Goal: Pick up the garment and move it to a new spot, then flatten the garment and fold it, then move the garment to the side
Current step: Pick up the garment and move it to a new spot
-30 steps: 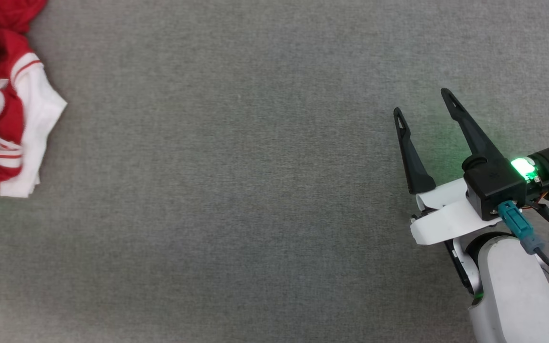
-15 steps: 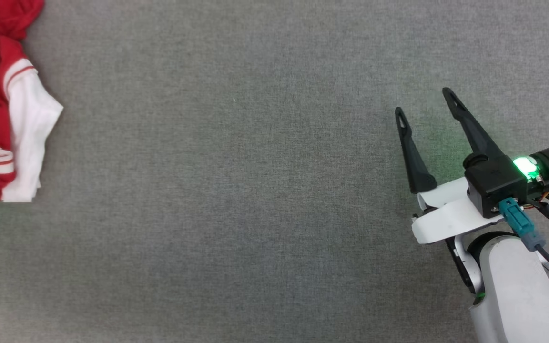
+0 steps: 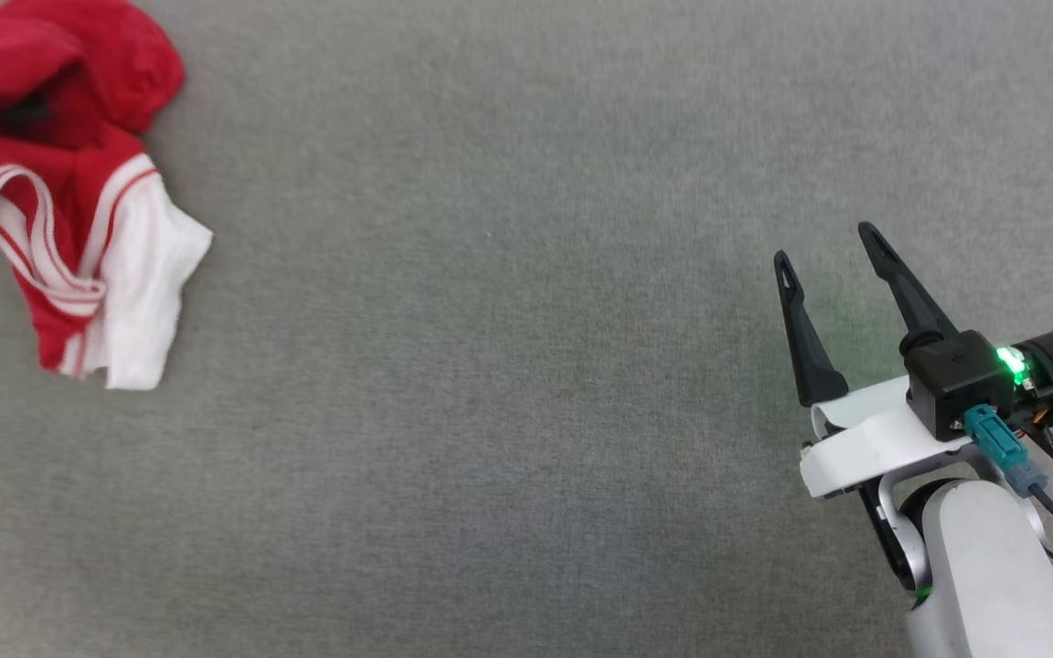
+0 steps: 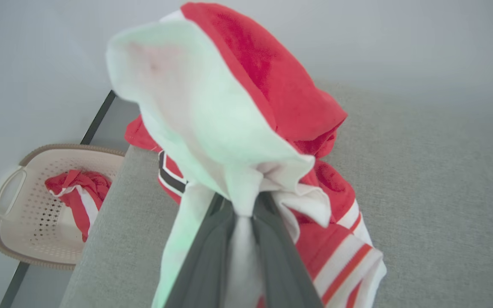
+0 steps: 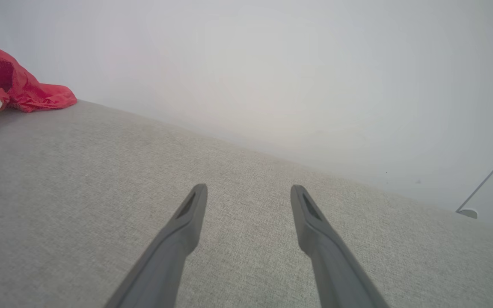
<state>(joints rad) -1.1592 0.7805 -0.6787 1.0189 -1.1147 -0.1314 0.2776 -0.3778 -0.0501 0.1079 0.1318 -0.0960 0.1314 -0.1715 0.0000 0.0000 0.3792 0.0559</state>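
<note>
A: The left hand (image 4: 244,209) has its fingers pressed together on a white fold of the garment (image 4: 268,90). The red body hangs bunched off that pinch.

B: From the head view, the garment (image 3: 60,210) sits at the far left of the desk (image 3: 526,384), and its striped white sleeve lies on the grey top.

A: So this looks like the pick-and-move step. The grip is on a thin gather of cloth, so a slow, steady lift seems wise. A jerk could pull the fold free.

B: Agreed. The sleeve needs enough height to clear the surface before it travels right, or it drags and twists.

A: The best landing spot looks like the open middle of the desk, with room on every side to spread the garment flat.

B: The right hand (image 3: 824,245) sits at the near right, fingers spread wide with nothing between them, well apart from the cloth.

A: One hazard: the basket (image 4: 7,239) beside the desk's left edge, holding a smaller red-and-white bundle (image 4: 79,192). A swing that way risks losing the shirt over the edge.
</note>
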